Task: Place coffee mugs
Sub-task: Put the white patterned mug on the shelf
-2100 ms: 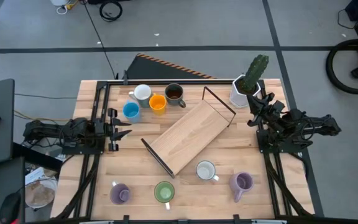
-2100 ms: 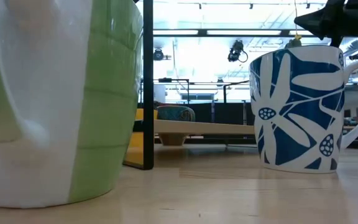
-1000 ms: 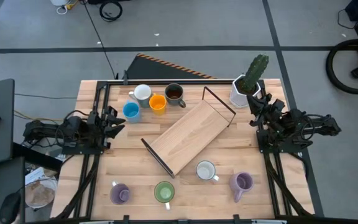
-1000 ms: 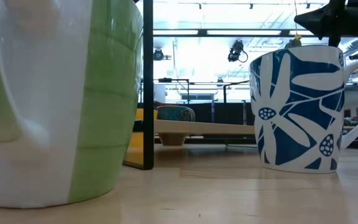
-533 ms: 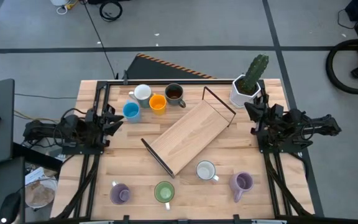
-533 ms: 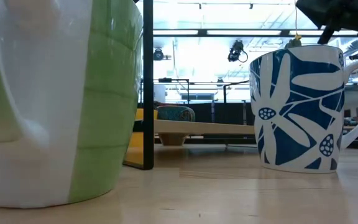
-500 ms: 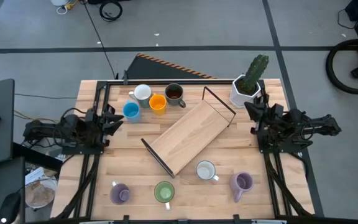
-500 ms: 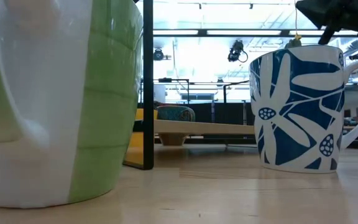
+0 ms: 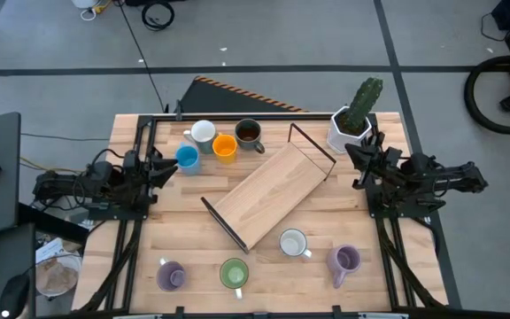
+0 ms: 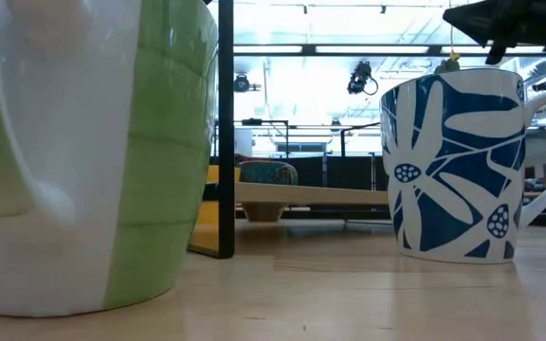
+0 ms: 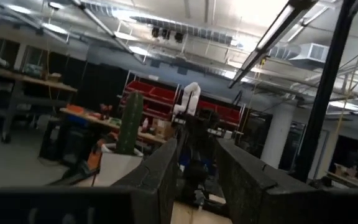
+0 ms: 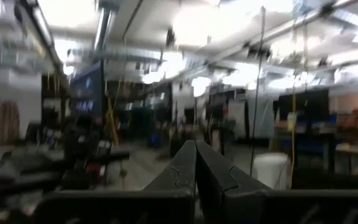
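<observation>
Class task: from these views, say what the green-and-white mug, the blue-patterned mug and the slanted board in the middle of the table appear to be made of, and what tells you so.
Green-and-white mug: probably glazed ceramic; its smooth wall carries soft glossy highlights.
Blue-patterned mug: likely glazed ceramic too; a crisp blue floral pattern on shiny white.
Slanted board: looks like pale, matte wood with grain running lengthwise; its thin dark end frames seem to be metal rod, though that is less certain.

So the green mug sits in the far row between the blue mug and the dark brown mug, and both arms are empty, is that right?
Not quite. In the high view the orange mug sits between the blue mug and the dark brown mug. The green mug stands in the near row, beside a purple mug. Both arms do look empty, one at each side of the table.
</observation>
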Motion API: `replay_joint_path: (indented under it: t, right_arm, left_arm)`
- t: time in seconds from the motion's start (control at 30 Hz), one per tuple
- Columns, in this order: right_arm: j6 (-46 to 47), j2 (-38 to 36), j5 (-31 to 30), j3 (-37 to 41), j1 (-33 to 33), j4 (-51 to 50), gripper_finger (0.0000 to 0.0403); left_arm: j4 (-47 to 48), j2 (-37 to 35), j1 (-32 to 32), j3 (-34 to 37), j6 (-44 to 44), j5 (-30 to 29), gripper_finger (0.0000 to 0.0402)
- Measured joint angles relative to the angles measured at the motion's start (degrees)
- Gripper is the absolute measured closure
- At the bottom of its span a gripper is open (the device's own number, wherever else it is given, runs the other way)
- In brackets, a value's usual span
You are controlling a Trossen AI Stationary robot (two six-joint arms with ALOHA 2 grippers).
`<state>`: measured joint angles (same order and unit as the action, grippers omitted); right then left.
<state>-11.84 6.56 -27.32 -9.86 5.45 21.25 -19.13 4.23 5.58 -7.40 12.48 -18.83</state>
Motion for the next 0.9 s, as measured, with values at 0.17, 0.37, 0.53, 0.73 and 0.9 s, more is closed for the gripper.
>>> replay_joint_path:
  t: [0.17, 0.37, 0.53, 0.73, 0.9]
  right_arm:
    - [4.5, 7.1, 0.0, -5.8, 0.0, -8.5, 0.0393]
    - [7.9, 18.1, 0.0, -10.0, 0.0, -10.5, 0.0393]
    - [9.4, 26.9, 0.2, -15.3, 0.2, -14.6, 0.0393]
    - [11.3, 35.5, 0.4, -22.9, 2.1, -22.6, 0.0393]
    - [11.8, 40.8, 0.4, -28.7, 4.6, -28.0, 0.0391]
  left_arm:
    - [0.2, 2.8, 0.0, -0.1, 0.5, -2.2, 0.0285]
    - [-0.2, 5.5, 0.0, -0.1, 2.7, -3.6, 0.0285]
    - [-0.3, 6.8, 0.0, -0.2, 3.8, -3.6, 0.0285]
    - [5.9, 9.9, 0.0, -3.6, 3.6, -3.6, 0.0285]
    - [17.2, 14.5, 0.0, -11.9, 0.6, -3.6, 0.0285]
